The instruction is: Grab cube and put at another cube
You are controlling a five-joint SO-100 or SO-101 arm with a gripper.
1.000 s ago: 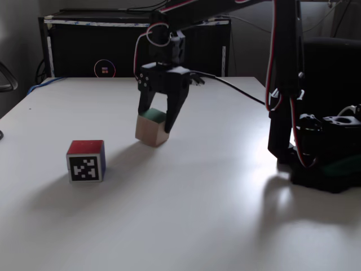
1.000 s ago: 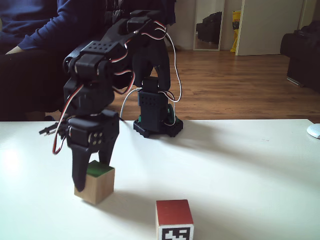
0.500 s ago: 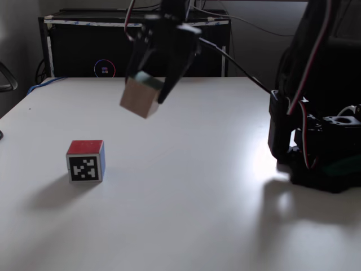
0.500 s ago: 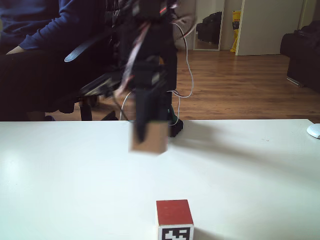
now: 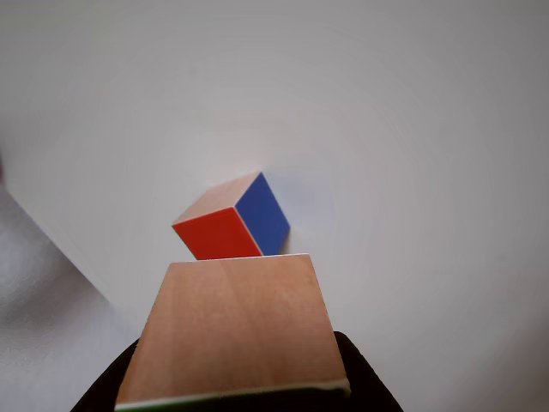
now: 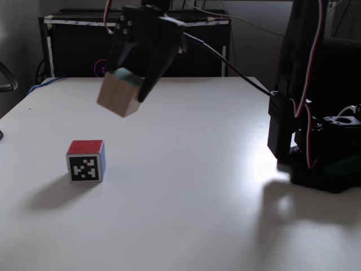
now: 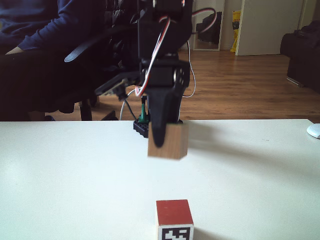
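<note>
The gripper (image 6: 128, 84) pinches the cube (image 6: 118, 95) between its two dark fingers and holds it in mid-air, tilted, the green face uppermost against the claw and plain wood turned outward. A second ago the same cube sat on the table (image 6: 197, 186) with the claw just closing round it; half a second ago it was already lifted. Now, in a fixed view, it has travelled further toward another cube (image 6: 86, 160) and hangs above and a little to the right of it, well clear of the tabletop.

In the other fixed view the cube (image 7: 168, 141) rides high over another cube (image 7: 174, 218), which rests near the bottom edge with its red face up and a black-and-white marker on the side toward the camera. In the other view, the cube (image 5: 233, 330) fills the foreground, and another cube (image 5: 232, 217) lies just beyond it on the table, red and blue faces showing.

The lift is done and the carry appears well under way. What remains, by the look of it, is to finish lining up over another cube, which has not moved, then lower and release. The tilt of the held block could make a clean placement awkward.

Behind the table, a person in dark blue (image 7: 30, 30) sits near the arm's base (image 7: 142, 127).
</note>
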